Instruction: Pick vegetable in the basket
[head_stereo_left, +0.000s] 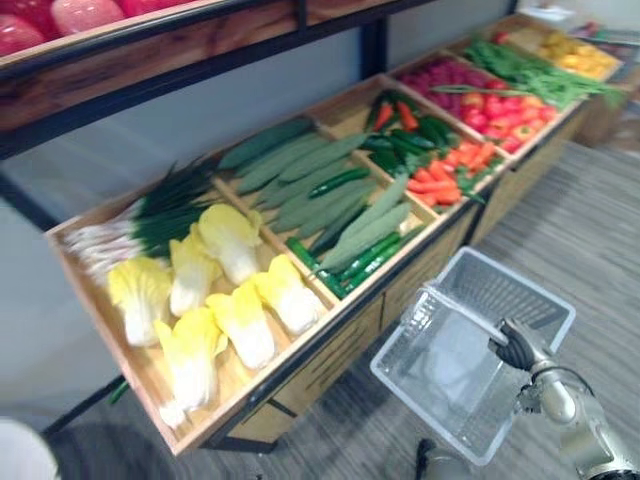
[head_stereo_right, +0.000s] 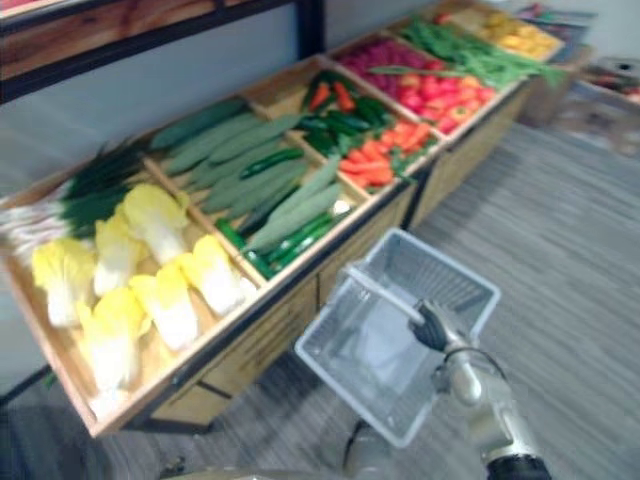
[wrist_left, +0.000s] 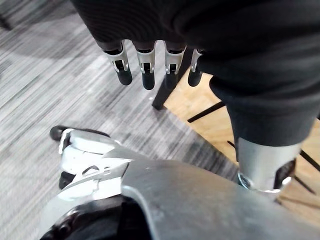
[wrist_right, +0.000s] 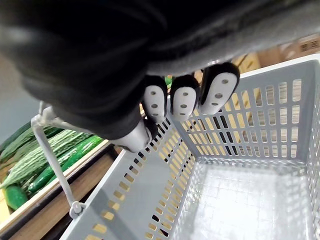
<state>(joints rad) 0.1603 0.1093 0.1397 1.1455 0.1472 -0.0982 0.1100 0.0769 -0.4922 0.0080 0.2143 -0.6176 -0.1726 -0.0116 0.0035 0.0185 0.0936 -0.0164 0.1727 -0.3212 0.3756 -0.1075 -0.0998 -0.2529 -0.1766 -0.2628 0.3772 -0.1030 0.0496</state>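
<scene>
My right hand (head_stereo_left: 515, 347) is shut on the thin handle (head_stereo_left: 455, 305) of a pale grey plastic basket (head_stereo_left: 524, 285), which hangs in front of the wooden vegetable stand (head_stereo_left: 300, 352). In the right wrist view its curled fingers (wrist_right: 185, 102) wrap the handle above the slotted basket wall (wrist_right: 250, 125), and the basket has nothing inside. Yellow-white napa cabbages (head_stereo_left: 230, 240) lie in the nearest bin, and bumpy green gourds (head_stereo_left: 365, 232) and cucumbers fill the bin closest to the basket. My left hand (wrist_left: 145, 65) hangs low over the floor, fingers straight, holding nothing.
Further bins hold carrots (head_stereo_left: 450, 175), red vegetables (head_stereo_left: 470, 95) and green beans (head_stereo_left: 530, 70). A dark shelf (head_stereo_left: 150, 60) runs above the stand. Grey striped floor (head_stereo_left: 590, 230) lies to the right.
</scene>
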